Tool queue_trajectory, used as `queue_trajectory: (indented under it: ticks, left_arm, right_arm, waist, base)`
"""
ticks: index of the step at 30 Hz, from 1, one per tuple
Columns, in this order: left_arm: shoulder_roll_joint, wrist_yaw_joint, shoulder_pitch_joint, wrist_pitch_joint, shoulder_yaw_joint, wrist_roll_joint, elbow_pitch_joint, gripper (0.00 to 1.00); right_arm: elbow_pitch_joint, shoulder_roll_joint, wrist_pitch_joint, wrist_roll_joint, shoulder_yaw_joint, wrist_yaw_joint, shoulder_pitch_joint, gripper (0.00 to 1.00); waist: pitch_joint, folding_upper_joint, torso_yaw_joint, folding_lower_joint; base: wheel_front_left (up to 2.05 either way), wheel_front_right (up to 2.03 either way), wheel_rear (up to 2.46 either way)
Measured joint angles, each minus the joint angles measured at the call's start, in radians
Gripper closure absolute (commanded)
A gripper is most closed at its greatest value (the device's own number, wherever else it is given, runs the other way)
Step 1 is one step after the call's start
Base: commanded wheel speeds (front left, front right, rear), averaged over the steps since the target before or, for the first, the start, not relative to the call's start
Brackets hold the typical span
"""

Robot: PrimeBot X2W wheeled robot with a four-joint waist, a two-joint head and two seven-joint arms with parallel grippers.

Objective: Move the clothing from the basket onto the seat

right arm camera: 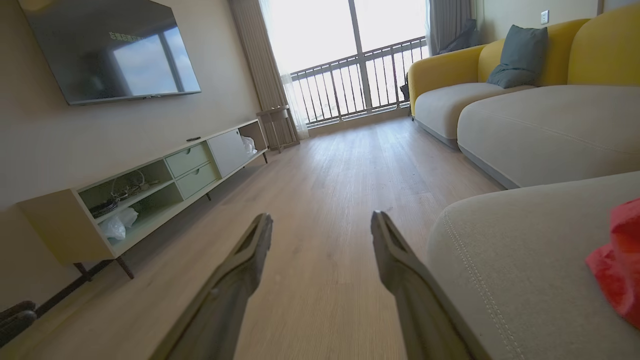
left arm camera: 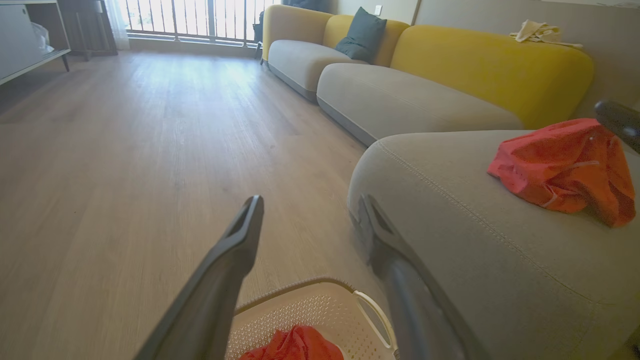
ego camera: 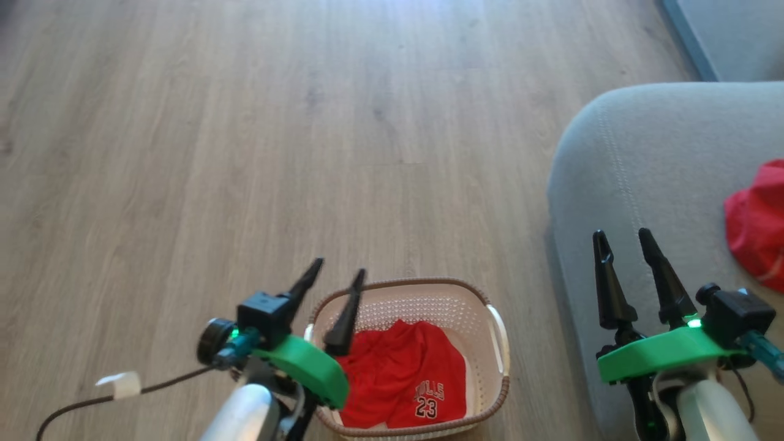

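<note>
The cream basket (ego camera: 422, 297) with a brown rim stands on the floor at the bottom middle; a red jersey (ego camera: 407, 373) printed with 23 lies in it, also seen as red clothing (left arm camera: 295, 346) in the left wrist view. My left gripper (ego camera: 340, 274) hovers open over the basket's (left arm camera: 310, 305) left rim, holding nothing. A second red garment (ego camera: 758, 223) lies on the grey seat (ego camera: 649, 165) at the right, with my right gripper (ego camera: 621, 237) open above the seat's left edge. The garment (left arm camera: 567, 167) rests on the seat (left arm camera: 500, 260), apart from both grippers.
Wooden floor (ego camera: 245, 135) stretches ahead and to the left. A cable with a white tag (ego camera: 119, 384) trails at the lower left. A yellow-backed sofa (left arm camera: 450, 65) runs along the wall, and a low TV cabinet (right arm camera: 150, 190) stands opposite.
</note>
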Motion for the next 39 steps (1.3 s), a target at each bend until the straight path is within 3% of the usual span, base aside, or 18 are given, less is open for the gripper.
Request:
queue_trajectory:
  ticks: [3, 8, 18, 39]
  left_arm:
    - [-0.001, 0.026, 0.006, 0.0, 0.056, 0.003, 0.006, 0.0]
    - [-0.001, 0.112, 0.069, 0.0, 0.16, 0.006, -0.02, 0.0]
    - [-0.001, 0.164, 0.148, 0.0, 0.246, 0.037, -0.172, 0.0]
    - [-0.001, 0.156, 0.181, 0.0, 0.239, 0.046, -0.156, 0.0]
  right_arm:
    - [0.002, 0.009, 0.0, -0.006, 0.0, 0.0, 0.01, 0.0]
    - [0.009, 0.029, 0.0, -0.024, 0.016, 0.0, 0.011, 0.0]
    - [0.007, 0.041, 0.0, -0.024, 0.015, 0.0, 0.042, 0.0]
    - [0.01, 0.043, 0.0, -0.021, 0.013, 0.0, 0.048, 0.0]
  waist:
    - [-0.002, 0.0, 0.032, 0.0]
    - [-0.007, 0.0, 0.082, 0.0]
    - [-0.015, 0.0, 0.147, 0.0]
    - [-0.015, 0.0, 0.12, 0.0]
  base:
    - [0.0, 0.0, 0.0]
    - [0.0, 0.0, 0.0]
    - [0.0, 0.0, 0.0]
    - [0.0, 0.0, 0.0]
